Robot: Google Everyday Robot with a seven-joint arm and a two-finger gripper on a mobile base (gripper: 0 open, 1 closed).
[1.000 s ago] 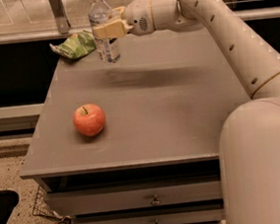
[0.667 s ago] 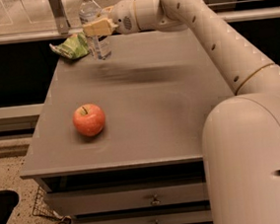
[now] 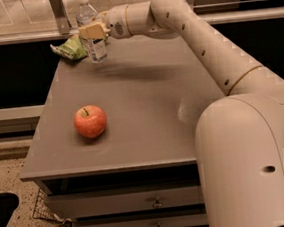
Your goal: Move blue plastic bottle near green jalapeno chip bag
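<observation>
The blue plastic bottle (image 3: 93,46), clear with a white cap, is held upright at the table's far left corner. My gripper (image 3: 92,31) is shut on the bottle around its middle, its tan fingers (image 3: 91,30) wrapped across the front. The green jalapeno chip bag (image 3: 69,48) lies crumpled just left of the bottle, touching or nearly touching it. The white arm reaches in from the right across the back of the table.
A red apple (image 3: 90,121) sits on the grey table (image 3: 146,110) toward the front left. A rail and glass panel run behind the table's far edge. Drawers (image 3: 155,202) sit below the tabletop.
The gripper has carried the bottle leftward along the back of the table, from right of the chip bag to right beside it, and lower toward the tabletop.
</observation>
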